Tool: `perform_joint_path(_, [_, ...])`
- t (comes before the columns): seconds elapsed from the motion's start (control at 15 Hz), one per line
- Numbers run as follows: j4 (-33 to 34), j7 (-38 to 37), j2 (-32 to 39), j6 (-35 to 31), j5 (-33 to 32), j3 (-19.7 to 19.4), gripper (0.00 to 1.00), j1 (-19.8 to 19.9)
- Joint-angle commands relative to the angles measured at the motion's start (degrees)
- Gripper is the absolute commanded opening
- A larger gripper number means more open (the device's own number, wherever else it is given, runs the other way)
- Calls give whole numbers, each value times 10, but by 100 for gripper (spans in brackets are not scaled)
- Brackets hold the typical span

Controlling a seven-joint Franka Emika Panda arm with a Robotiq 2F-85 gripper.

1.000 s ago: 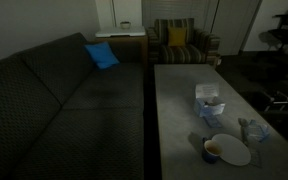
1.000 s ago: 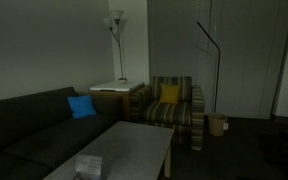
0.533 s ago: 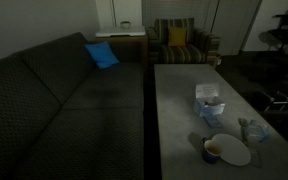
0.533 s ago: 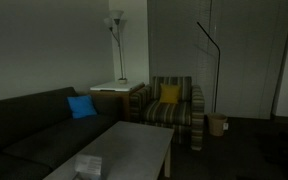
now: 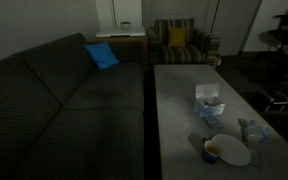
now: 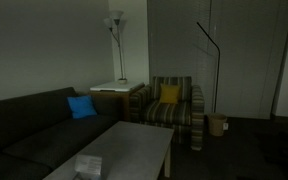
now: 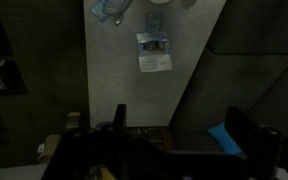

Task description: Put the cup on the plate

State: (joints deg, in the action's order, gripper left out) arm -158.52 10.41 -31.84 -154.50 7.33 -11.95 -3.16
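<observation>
standing upright, mouth up, the cup (image 5: pixel 212 150) touches the plate (image 5: pixel 236 153).

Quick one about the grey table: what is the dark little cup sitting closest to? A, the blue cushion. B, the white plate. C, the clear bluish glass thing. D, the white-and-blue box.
B: in an exterior view the cup sits right at the rim of the plate, while the box and the glass thing stand apart from it.
</observation>
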Motion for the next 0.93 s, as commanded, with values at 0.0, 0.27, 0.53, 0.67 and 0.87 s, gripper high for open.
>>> perform_joint_path(0.0, [35,86,136,-137,86,-72,100,-102])
perform_joint_path(0.27, [73,207,218,-171,235,-189,100,-291])
perform_joint_path(0.53, [80,234,229,-152,286,-213,100,-338])
perform_joint_path(0.67, [102,246,256,-134,305,-228,100,-359])
perform_joint_path(0.87, [110,246,265,-130,305,-232,100,-360])
